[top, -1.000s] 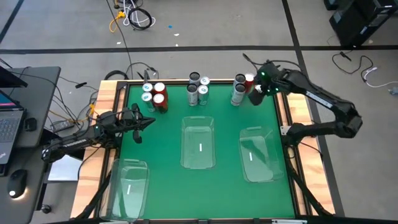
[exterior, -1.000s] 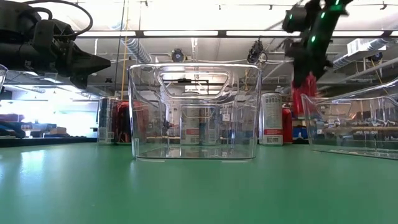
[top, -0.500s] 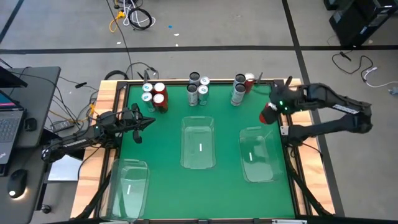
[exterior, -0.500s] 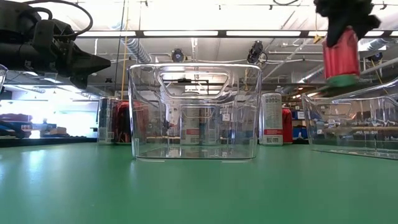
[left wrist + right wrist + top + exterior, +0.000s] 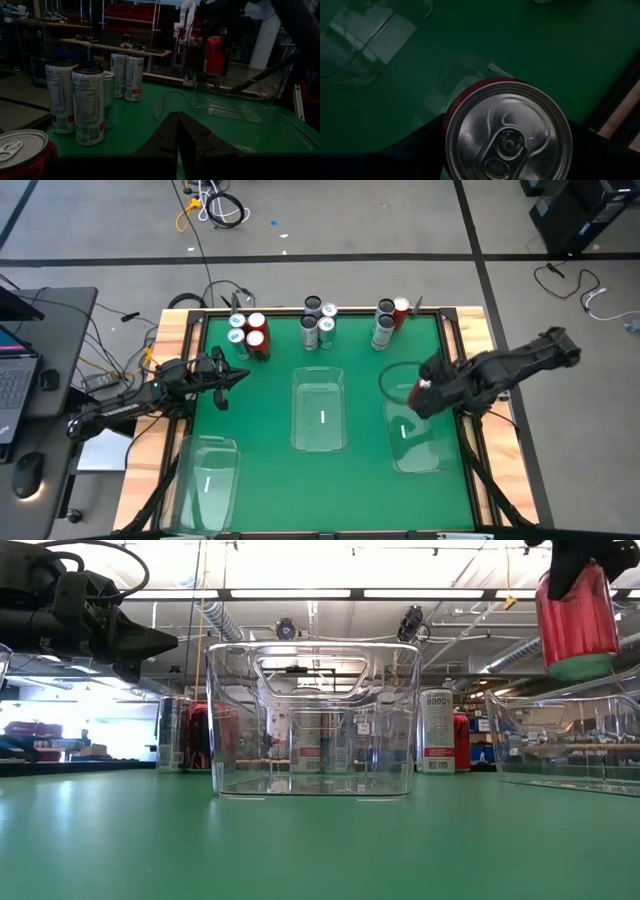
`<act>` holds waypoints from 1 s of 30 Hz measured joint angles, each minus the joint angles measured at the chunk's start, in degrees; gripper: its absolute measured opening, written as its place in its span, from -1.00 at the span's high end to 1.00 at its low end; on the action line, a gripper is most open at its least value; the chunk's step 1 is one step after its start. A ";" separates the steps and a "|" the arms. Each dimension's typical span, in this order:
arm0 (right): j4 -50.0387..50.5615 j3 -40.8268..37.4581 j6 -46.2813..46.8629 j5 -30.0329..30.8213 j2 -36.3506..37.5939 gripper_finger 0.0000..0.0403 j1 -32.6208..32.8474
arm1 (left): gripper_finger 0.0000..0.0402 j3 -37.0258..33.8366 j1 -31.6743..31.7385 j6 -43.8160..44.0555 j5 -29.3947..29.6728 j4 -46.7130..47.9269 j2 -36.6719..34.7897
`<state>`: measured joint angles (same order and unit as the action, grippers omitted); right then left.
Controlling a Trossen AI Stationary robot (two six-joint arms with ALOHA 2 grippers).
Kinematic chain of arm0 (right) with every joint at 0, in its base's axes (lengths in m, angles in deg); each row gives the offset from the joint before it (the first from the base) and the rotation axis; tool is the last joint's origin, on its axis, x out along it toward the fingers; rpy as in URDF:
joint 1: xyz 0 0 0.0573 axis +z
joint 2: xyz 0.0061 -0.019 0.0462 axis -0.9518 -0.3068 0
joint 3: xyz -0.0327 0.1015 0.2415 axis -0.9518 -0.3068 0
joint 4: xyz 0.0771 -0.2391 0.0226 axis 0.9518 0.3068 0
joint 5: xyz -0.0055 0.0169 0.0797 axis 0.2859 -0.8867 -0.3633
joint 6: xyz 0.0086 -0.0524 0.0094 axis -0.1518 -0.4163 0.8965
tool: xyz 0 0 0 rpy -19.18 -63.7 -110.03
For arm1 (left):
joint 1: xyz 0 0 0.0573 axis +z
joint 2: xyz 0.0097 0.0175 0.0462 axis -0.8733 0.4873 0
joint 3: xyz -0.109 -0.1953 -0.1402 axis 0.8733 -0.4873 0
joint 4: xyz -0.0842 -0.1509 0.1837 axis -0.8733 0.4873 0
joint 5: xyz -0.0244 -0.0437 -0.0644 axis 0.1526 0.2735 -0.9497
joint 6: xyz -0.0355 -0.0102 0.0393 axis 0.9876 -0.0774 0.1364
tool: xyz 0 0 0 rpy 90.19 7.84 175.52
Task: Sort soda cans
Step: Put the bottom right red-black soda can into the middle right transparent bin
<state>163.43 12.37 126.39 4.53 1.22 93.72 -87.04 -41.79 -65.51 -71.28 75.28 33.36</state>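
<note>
My right gripper (image 5: 426,391) is shut on a red soda can (image 5: 577,610) and hovers over the far end of the right clear bin (image 5: 415,430). The can's silver top (image 5: 509,132) fills the right wrist view. Other cans stand upright on their bases along the far edge in three clusters: a left cluster (image 5: 248,335) of red and silver cans, a middle silver cluster (image 5: 318,323), and a right cluster (image 5: 388,320). My left gripper (image 5: 243,376) is shut and hovers above the table near the left cluster, touching nothing. My right gripper holds the red can by its upper side wall (image 5: 570,580), just below the rim, pinched between the two fingers. The fingers (image 5: 427,142) come from above, pointing down, one on either side of the top. The can hangs roughly upright, lifted clear above the right bin.
Three clear plastic bins rest on the green mat: a middle bin (image 5: 319,410), the right bin, and a left bin (image 5: 207,480) at the near left corner. A wooden frame (image 5: 470,350) borders the table. Cables and a laptop lie beyond the left edge.
My right gripper has carried the red can from the right cluster at the far edge toward the near edge. The can is lifted clear of the table and is now over the right bin.
</note>
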 joint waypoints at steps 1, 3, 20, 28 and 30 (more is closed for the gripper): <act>0.07 0.00 1.36 0.96 -0.91 -0.44 1.19 | 0.94 0.00 0.00 0.01 -0.01 0.00 0.00; 0.05 0.00 3.83 1.63 -2.85 -0.44 3.23 | 0.94 0.00 -0.02 0.00 -0.01 0.00 0.01; -0.60 -0.07 24.96 -5.45 -12.72 -0.44 22.47 | 0.94 0.00 0.00 0.01 0.00 0.00 0.01; -1.98 -0.09 32.21 -6.44 -16.93 -0.44 29.07 | 0.94 0.01 -0.02 0.01 0.01 0.00 0.02; -2.04 -0.09 33.08 -6.43 -17.99 -0.44 29.45 | 0.94 0.00 -0.01 0.02 -0.01 0.00 -0.01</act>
<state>161.39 12.29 159.47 -1.90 -16.78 123.17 -87.03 -41.80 -65.49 -71.29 75.28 33.36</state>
